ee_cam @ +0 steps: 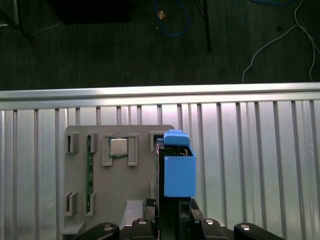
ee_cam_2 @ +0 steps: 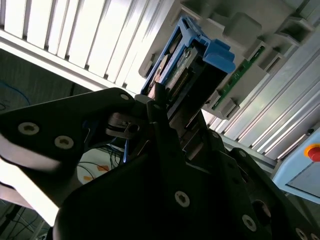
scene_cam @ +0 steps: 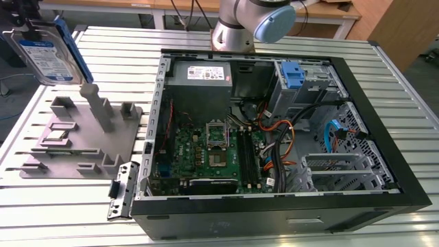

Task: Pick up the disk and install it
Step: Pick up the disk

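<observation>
In the exterior view the disk (scene_cam: 47, 54) hangs clear of the tabletop (scene_cam: 82, 206) at the view's upper left. It is tilted, with its label facing the camera, above the grey parts holder (scene_cam: 127, 139). The dark tool (scene_cam: 31, 23) grips the disk's upper end, and the frame edge cuts most of the tool off. The open computer case (scene_cam: 274, 206) lies toward the exterior view's right, well apart from the disk, with the arm's base (scene_cam: 240, 25) behind it.

In the second wrist view the tool's dark body hides much of the disk (ee_cam_2: 187, 62). Its far end and blue rail stick out past the fingers (ee_cam_2: 162, 125), which are closed on it.

In the first wrist view the disk (ee_cam: 178, 172) is seen end-on, blue rail foremost, with its near part lost behind the tool. Beneath it lie the holder (ee_cam: 100, 200) and the slatted tabletop.
</observation>
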Motion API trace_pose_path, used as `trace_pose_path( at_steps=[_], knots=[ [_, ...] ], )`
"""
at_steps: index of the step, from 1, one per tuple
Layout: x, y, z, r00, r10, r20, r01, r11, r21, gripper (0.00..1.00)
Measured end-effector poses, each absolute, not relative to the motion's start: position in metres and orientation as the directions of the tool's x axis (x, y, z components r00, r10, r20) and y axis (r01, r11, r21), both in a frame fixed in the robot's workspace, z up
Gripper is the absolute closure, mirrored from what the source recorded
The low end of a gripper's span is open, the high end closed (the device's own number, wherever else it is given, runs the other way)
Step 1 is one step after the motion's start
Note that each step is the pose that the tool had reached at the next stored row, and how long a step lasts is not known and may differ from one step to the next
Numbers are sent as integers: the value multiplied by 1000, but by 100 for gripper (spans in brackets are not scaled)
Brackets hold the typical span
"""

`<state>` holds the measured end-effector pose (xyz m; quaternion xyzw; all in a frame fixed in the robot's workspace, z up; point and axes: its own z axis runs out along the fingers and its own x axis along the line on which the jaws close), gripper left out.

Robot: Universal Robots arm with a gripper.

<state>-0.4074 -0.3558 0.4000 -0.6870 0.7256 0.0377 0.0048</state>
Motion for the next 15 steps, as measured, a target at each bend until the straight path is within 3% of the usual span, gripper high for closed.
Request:
trace_pose_path(
  at_steps=[15],
  knots=[
    [-407, -356, 406, -56, -997, -59, -997, 53, 48, 65]
  ],
)
